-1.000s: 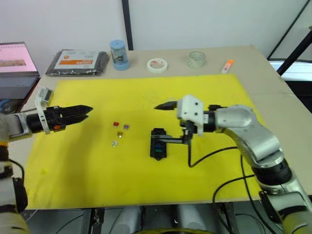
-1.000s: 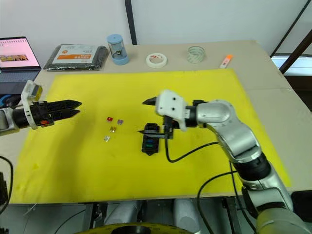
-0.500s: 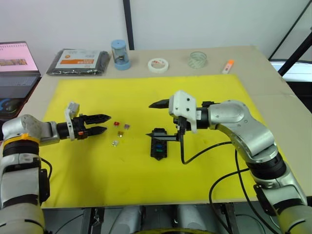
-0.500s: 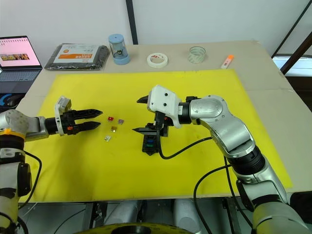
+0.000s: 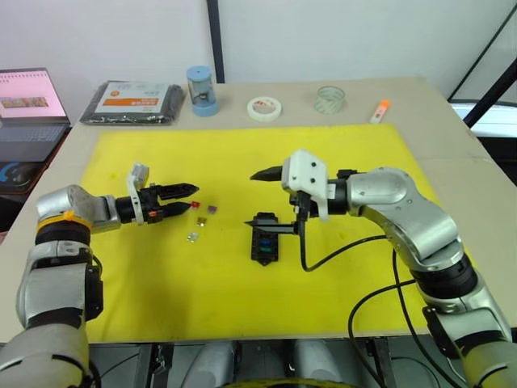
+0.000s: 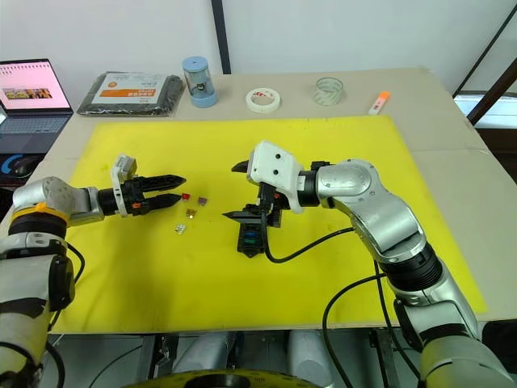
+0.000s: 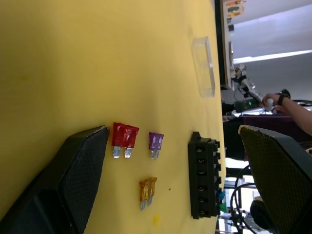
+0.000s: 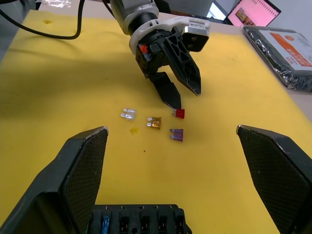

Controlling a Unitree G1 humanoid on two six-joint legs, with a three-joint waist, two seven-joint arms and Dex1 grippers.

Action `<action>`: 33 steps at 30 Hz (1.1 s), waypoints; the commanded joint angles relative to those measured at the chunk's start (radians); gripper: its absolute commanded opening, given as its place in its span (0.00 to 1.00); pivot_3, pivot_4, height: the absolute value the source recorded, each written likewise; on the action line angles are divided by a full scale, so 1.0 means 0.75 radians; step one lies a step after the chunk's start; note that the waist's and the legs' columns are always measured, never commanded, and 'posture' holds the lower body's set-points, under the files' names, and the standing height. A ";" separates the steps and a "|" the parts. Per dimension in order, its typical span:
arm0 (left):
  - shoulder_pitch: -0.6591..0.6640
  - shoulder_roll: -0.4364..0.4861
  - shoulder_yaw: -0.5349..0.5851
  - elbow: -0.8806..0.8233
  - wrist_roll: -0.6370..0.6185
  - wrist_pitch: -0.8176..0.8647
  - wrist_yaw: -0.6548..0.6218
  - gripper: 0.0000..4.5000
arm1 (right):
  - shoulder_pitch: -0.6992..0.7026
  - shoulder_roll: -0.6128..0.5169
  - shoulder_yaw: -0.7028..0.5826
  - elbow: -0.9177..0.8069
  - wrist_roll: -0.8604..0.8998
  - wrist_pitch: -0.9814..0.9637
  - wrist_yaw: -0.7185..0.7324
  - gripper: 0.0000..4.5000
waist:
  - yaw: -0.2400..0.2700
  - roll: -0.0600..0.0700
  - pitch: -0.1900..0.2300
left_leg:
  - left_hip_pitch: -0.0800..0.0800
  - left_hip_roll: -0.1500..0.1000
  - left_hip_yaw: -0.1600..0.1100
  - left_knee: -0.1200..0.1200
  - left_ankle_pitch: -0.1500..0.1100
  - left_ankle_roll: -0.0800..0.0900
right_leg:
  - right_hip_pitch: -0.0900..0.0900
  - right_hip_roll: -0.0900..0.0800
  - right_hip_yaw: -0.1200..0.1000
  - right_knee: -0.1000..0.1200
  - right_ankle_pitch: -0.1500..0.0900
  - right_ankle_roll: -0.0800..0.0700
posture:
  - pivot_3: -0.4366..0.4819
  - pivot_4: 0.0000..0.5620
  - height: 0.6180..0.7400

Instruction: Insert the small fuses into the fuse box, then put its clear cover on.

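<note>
Four small fuses lie loose on the yellow mat [image 5: 161, 283]: red [image 5: 195, 207], purple [image 5: 212, 209], amber [image 5: 199, 221] and pale clear [image 5: 192, 237]. My left gripper [image 5: 193, 197] is open, low over the mat, with one fingertip right beside the red fuse [image 7: 125, 139]. The black fuse box [image 5: 264, 237] sits mid-mat with a blue fuse [image 8: 105, 224] and a green one in its slots. My right gripper [image 5: 250, 200] hangs wide open just above and left of the box, holding nothing. The clear cover [image 7: 203, 73] lies flat on the mat beyond the fuses.
Along the table's back edge stand a black packet with an orange label [image 5: 129, 103], a blue cylinder [image 5: 199, 90], a white tape roll [image 5: 262, 107], a clear tape roll [image 5: 329, 99] and an orange marker [image 5: 380, 110]. A laptop [image 5: 28, 97] sits at far left.
My left gripper has moved right across the mat, up to the red fuse. The right gripper shifted slightly left over the fuse box and has since held still.
</note>
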 commanded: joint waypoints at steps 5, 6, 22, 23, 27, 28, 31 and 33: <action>0.007 -0.047 -0.073 0.005 0.092 -0.100 -0.031 1.00 | 0.009 -0.018 -0.041 -0.071 0.009 -0.003 -0.015 0.99 | 0.000 0.000 0.000 | 0.000 -0.001 0.000 0.000 0.000 0.000 | 0.000 -0.002 -0.001 0.000 0.000 0.000 | 0.48 0.27 1.00; 0.013 -0.049 -0.070 0.017 0.104 -0.122 -0.020 0.96 | 0.013 -0.019 -0.041 -0.074 0.010 -0.002 -0.017 1.00 | 0.000 0.000 0.000 | 0.000 -0.001 0.000 0.000 0.000 0.000 | 0.000 -0.003 -0.001 0.001 0.000 0.000 | 0.48 0.27 1.00; 0.089 -0.045 -0.063 -0.038 0.165 -0.169 -0.011 0.01 | -0.001 0.011 -0.040 -0.047 0.017 -0.005 -0.027 1.00 | -0.009 0.001 -0.001 | 0.001 -0.001 0.001 0.000 0.000 0.000 | 0.000 -0.003 -0.001 0.000 0.000 0.000 | 0.48 0.27 1.00; 0.091 -0.039 -0.057 -0.048 0.158 -0.161 -0.015 0.01 | -0.002 0.012 -0.041 -0.045 0.017 -0.006 -0.026 1.00 | -0.009 0.001 -0.001 | 0.001 -0.001 0.001 0.000 0.000 0.000 | 0.000 -0.003 -0.001 0.000 0.000 0.000 | 0.48 0.27 1.00; 0.097 0.019 -0.026 -0.170 0.102 -0.094 -0.056 0.01 | 0.001 0.007 -0.053 -0.044 0.029 0.002 -0.022 1.00 | -0.016 0.000 -0.001 | 0.001 0.000 0.001 0.000 0.000 0.000 | -0.001 -0.003 -0.001 0.001 0.000 0.000 | 0.48 0.27 1.00; 0.098 0.038 -0.013 -0.231 0.072 -0.069 -0.070 0.01 | 0.003 0.006 -0.063 -0.047 0.041 0.015 -0.022 1.00 | -0.019 0.000 -0.001 | 0.000 0.000 0.001 -0.001 0.000 0.000 | -0.002 -0.003 -0.001 0.001 0.000 0.000 | 0.48 0.27 1.00; 0.135 0.089 0.042 -0.506 -0.030 -0.047 -0.102 0.01 | -0.002 0.024 -0.133 -0.069 0.149 0.141 -0.048 1.00 | -0.018 0.000 0.000 | -0.001 0.001 0.001 -0.001 0.000 0.000 | -0.003 -0.003 0.000 0.001 0.000 0.000 | 0.48 0.27 1.00; 0.140 0.113 0.100 -0.658 -0.126 0.022 -0.112 0.01 | -0.016 0.032 -0.175 -0.076 0.220 0.240 -0.070 1.00 | -0.014 0.000 0.000 | -0.002 0.001 0.000 -0.001 0.000 0.000 | -0.003 -0.003 0.000 0.000 0.000 0.000 | 0.48 0.27 1.00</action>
